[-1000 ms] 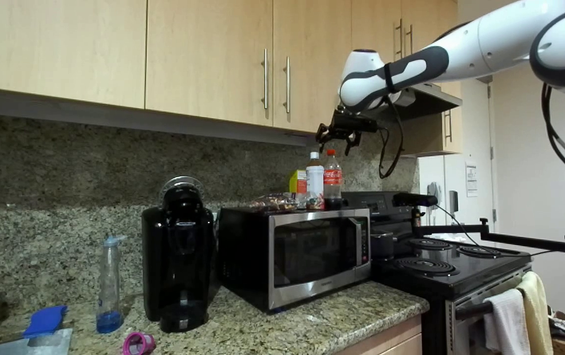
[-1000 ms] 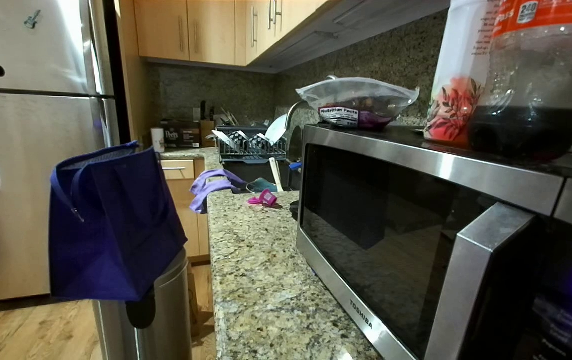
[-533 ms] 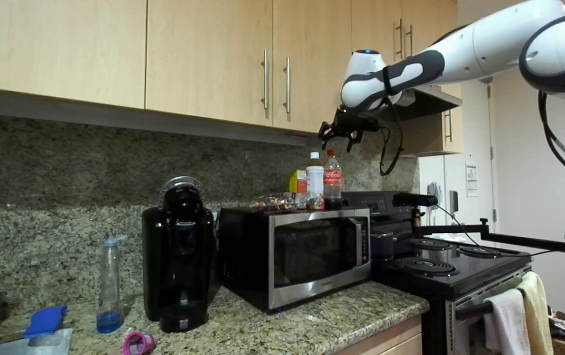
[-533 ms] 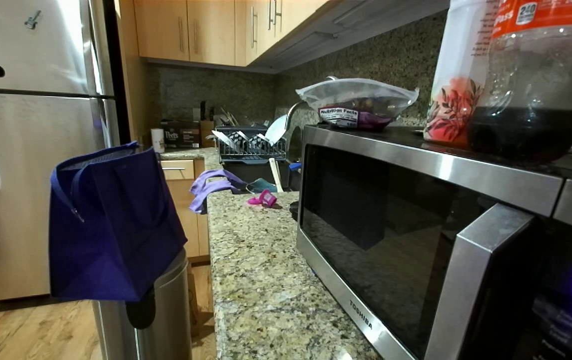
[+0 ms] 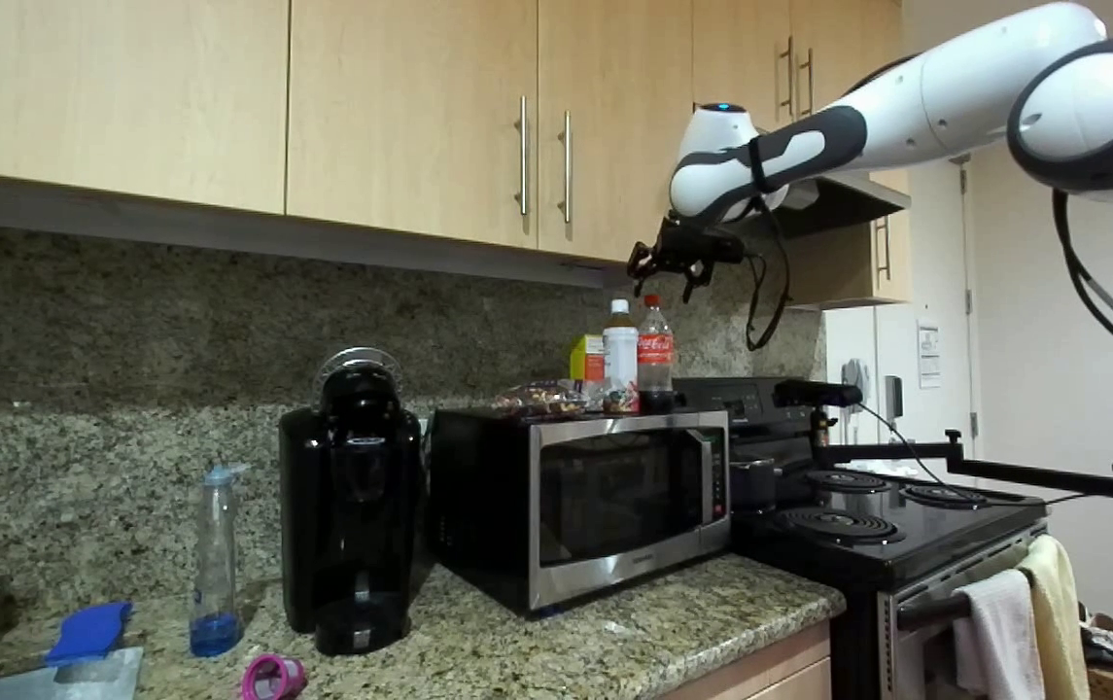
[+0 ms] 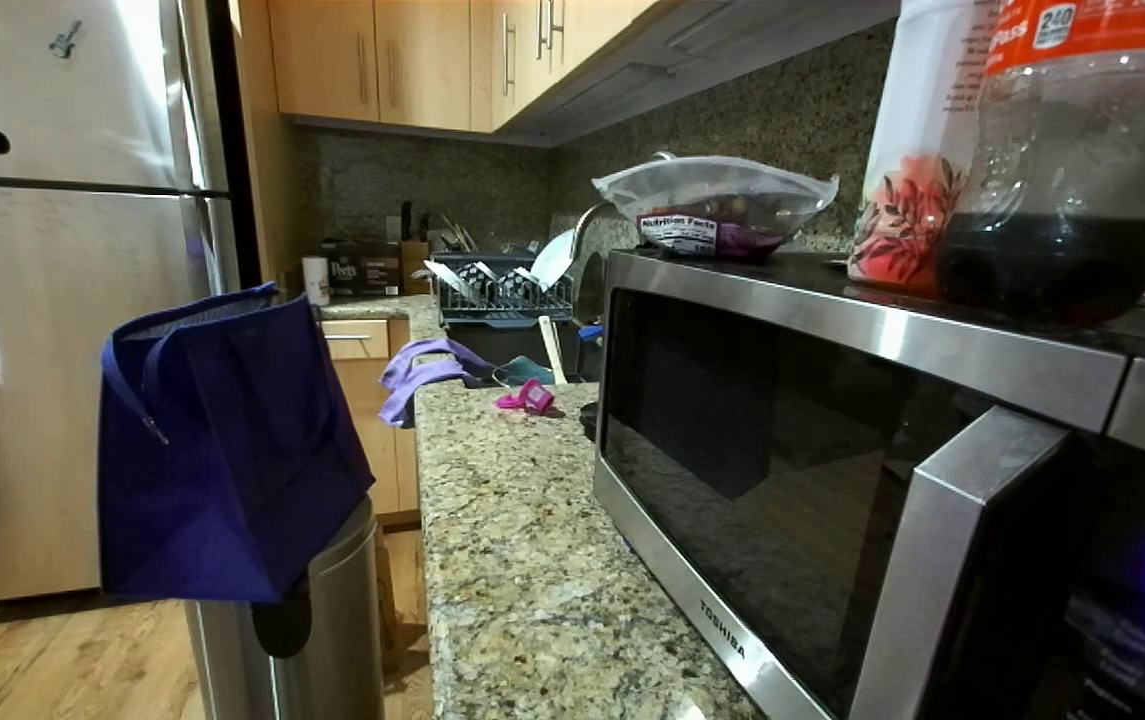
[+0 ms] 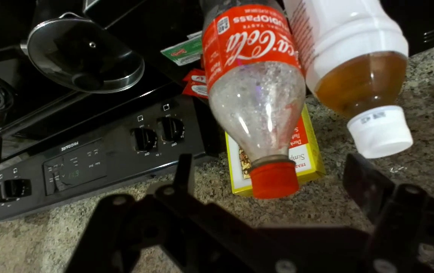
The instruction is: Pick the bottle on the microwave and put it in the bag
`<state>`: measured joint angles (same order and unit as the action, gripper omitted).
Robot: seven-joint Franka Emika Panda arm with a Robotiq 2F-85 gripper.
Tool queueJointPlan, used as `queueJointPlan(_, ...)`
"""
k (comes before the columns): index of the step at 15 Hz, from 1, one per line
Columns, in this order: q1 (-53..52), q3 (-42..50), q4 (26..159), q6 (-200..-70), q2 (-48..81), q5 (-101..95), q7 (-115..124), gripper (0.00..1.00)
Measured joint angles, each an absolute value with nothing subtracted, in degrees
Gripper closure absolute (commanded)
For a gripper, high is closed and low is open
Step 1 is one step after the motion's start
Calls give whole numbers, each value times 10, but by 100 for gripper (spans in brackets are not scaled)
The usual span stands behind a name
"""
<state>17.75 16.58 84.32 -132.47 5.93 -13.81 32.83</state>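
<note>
The Coca-Cola bottle [image 5: 655,352], with red cap and label, stands upright on the silver microwave [image 5: 629,491]. Its lower part shows in an exterior view [image 6: 1062,170], on the microwave's top [image 6: 872,320]. The dark blue bag [image 6: 222,450] stands open on a steel trash can. My gripper [image 5: 663,290] is open and empty, pointing down just above the bottle's cap. In the wrist view the bottle [image 7: 254,79] has its cap between the wide-open fingers [image 7: 269,163], touching neither. The bag's inside is mostly hidden.
A white-capped bottle [image 7: 353,72] stands close beside the cola bottle, near the right finger in the wrist view. A yellow box [image 7: 311,163] and a snack pouch [image 6: 722,205] are on the microwave. Cabinets [image 5: 614,126] hang above. A coffee maker [image 5: 352,515] stands beside it.
The arm's upper links have moved lower and to the left in an exterior view. The gripper has shifted only slightly to the right above the bottles. The bottle, microwave and bag have not moved.
</note>
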Motion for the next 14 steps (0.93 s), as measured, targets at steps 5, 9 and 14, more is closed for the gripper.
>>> queueJointPlan(5,179,167,824,-1367,92,-127,326,0)
queueJointPlan(9,179,174,810,-1382,108,-127,326,0)
queueJointPlan(14,183,201,797,-1382,118,-129,329,47)
